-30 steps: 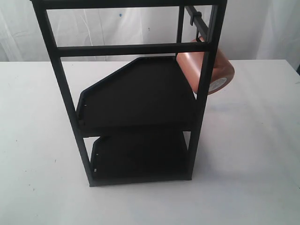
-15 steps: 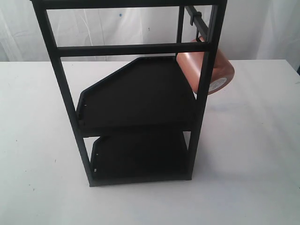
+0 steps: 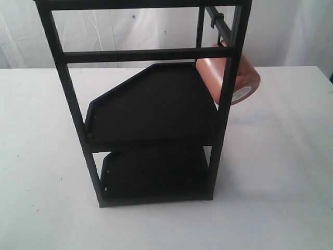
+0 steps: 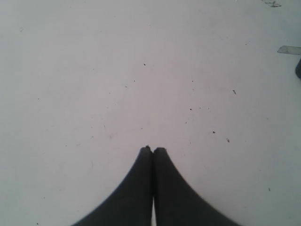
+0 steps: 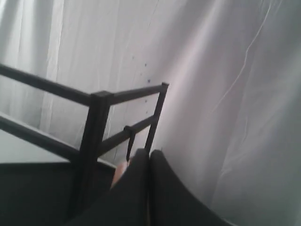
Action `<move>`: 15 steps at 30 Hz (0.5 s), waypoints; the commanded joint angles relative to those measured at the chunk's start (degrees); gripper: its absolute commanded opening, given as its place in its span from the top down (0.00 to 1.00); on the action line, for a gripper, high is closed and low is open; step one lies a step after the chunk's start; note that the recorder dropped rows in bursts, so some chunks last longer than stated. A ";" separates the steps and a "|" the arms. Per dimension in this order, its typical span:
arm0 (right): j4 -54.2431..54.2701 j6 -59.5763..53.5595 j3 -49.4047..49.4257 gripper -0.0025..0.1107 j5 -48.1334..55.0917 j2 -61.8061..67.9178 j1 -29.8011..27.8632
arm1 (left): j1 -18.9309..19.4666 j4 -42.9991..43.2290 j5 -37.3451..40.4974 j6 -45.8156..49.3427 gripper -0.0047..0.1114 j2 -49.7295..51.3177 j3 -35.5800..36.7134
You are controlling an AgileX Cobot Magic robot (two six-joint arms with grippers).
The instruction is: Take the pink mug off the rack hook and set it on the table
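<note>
The pink mug (image 3: 241, 78) hangs tilted from the rack hook (image 3: 216, 22) on the thin rail at the upper right of the black rack (image 3: 156, 104), its white-stickered base facing right. The rack stands on the white table (image 3: 281, 172). Neither gripper shows in the exterior view. In the right wrist view my right gripper (image 5: 150, 151) is shut and empty, still away from the rack hook (image 5: 130, 141), with a sliver of the pink mug (image 5: 120, 172) showing behind its fingers. In the left wrist view my left gripper (image 4: 152, 149) is shut over the bare table (image 4: 141, 70).
The rack has two black shelves (image 3: 156, 112), one above the other. A white curtain (image 5: 225, 94) hangs behind the table. A small dark object (image 4: 298, 69) and a pale strip (image 4: 289, 49) lie at one edge of the left wrist view.
</note>
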 commanded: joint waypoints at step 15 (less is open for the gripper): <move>-11.86 14.36 -5.89 0.98 31.08 28.43 1.82 | -0.47 -0.24 0.92 0.08 0.96 -0.20 0.21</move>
